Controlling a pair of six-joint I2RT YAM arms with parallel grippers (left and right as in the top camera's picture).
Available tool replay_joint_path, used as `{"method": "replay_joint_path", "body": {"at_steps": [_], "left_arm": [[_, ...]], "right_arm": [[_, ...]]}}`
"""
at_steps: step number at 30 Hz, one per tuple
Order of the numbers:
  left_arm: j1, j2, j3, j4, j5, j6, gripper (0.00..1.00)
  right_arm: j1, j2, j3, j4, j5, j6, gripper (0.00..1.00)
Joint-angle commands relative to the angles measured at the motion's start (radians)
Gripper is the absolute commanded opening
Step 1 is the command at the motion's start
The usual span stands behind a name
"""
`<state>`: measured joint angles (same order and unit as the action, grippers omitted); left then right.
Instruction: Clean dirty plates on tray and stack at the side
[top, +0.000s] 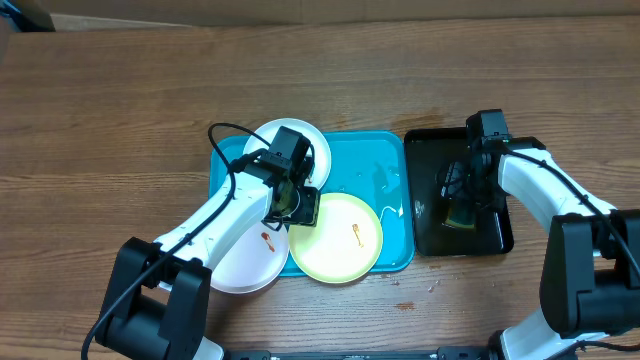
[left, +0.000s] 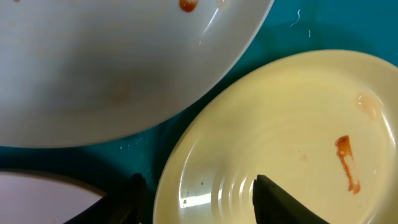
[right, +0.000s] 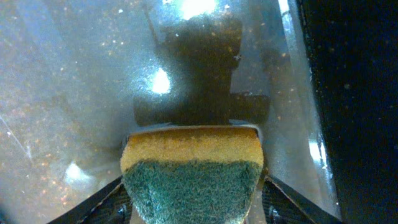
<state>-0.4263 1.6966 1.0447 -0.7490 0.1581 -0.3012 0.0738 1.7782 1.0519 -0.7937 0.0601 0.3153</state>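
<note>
The turquoise tray (top: 375, 160) holds at its front a lime-green plate (top: 345, 240) with a brown smear. A white plate (top: 318, 148) sits at its back left. Another white plate (top: 245, 262) with a red smear hangs over its front left edge. My left gripper (top: 297, 205) is open and straddles the green plate's left rim; in the left wrist view its fingers (left: 199, 202) flank the green plate's rim (left: 292, 124), beside a smeared white plate (left: 93, 62). My right gripper (top: 462, 205) is part open around a yellow-and-green sponge (right: 193, 180) over the black tray.
The smaller black tray (top: 430, 150) lies right of the turquoise tray and looks wet inside (right: 74, 74). Water drops glint on the turquoise tray's bare right part (top: 388, 185). Brown wooden tabletop (top: 120, 100) surrounds both trays.
</note>
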Motion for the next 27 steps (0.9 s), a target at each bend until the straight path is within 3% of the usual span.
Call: {"method": "replay_joint_path", "body": {"at_steps": [1, 3, 5, 10, 18, 19, 25, 27], "left_arm": [[-0.014, 0.005, -0.008, -0.013, -0.044, -0.029, 0.56], [-0.014, 0.006, -0.012, -0.012, -0.059, -0.029, 0.56], [-0.015, 0.013, -0.014, -0.012, -0.061, -0.034, 0.56], [-0.026, 0.019, -0.029, 0.003, -0.062, -0.063, 0.52], [-0.053, 0.024, -0.056, 0.044, -0.065, -0.111, 0.38], [-0.055, 0.026, -0.056, 0.044, -0.066, -0.122, 0.33], [-0.057, 0.028, -0.056, 0.048, -0.065, -0.16, 0.15], [-0.058, 0.028, -0.056, 0.046, -0.065, -0.16, 0.1]], "right_arm": [[0.006, 0.003, -0.006, 0.004, 0.013, -0.005, 0.63], [0.006, 0.003, -0.006, 0.008, 0.013, -0.005, 0.56], [0.006, 0.003, -0.006, 0.013, 0.013, -0.005, 0.6], [0.006, 0.003, -0.006, 0.019, 0.014, -0.005, 0.59], [0.006, 0.003, -0.006, 0.019, 0.014, -0.005, 0.65], [0.006, 0.003, -0.006, 0.014, 0.014, -0.005, 0.61], [0.005, 0.003, -0.006, 0.011, 0.014, -0.027, 0.04], [0.005, 0.003, -0.006, 0.012, 0.014, -0.046, 0.04]]}}
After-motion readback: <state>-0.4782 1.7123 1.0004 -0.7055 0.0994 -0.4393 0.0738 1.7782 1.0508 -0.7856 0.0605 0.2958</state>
